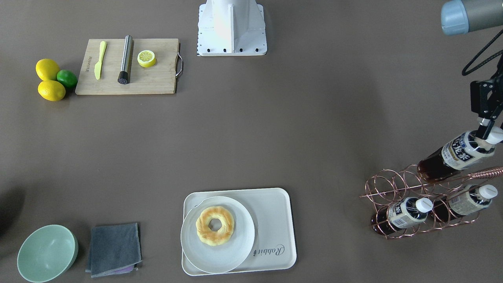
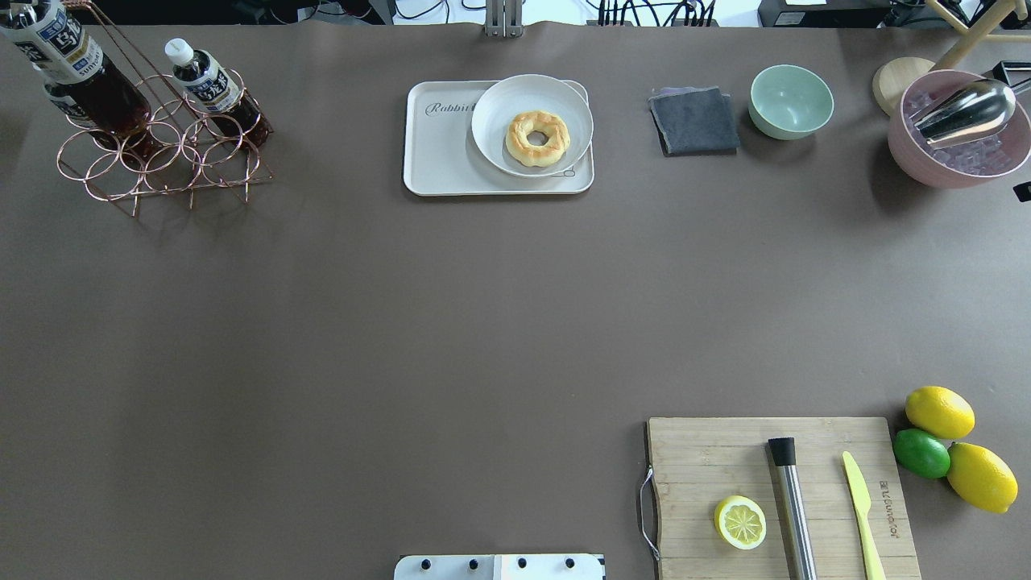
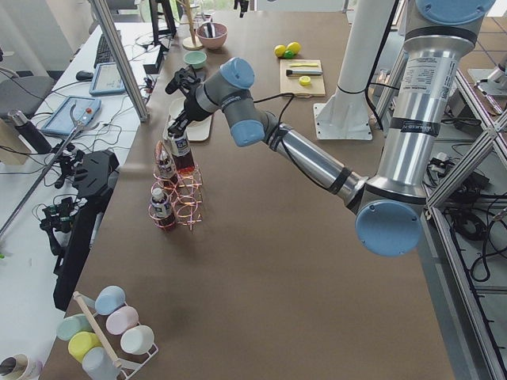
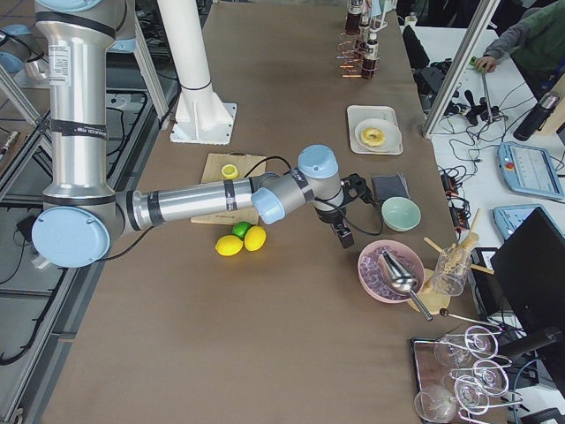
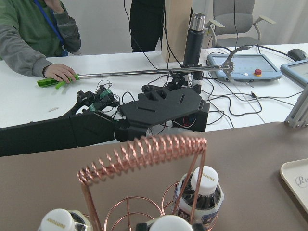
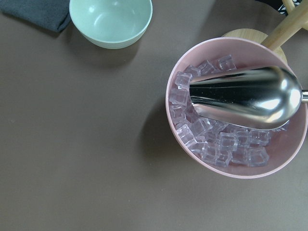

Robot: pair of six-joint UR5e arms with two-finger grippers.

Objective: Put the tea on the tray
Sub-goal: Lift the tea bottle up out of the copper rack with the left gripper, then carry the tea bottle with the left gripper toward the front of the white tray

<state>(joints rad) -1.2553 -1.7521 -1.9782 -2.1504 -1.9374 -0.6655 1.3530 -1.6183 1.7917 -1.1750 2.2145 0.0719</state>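
My left gripper is shut on the white-capped neck of a tea bottle, held tilted above a copper wire rack. The bottle also shows at the overhead view's top left. Two more tea bottles lie in the rack. The white tray with grey "Rabbit" script holds a round plate with a doughnut; its side nearest the rack is bare. My right gripper hangs by the pink ice bowl, far from the tray; it is open.
A green bowl and a grey cloth sit beside the tray. A pink bowl of ice with a metal scoop stands far right. A cutting board with knife, muddler and lemon half, plus lemons and a lime, lies near the base.
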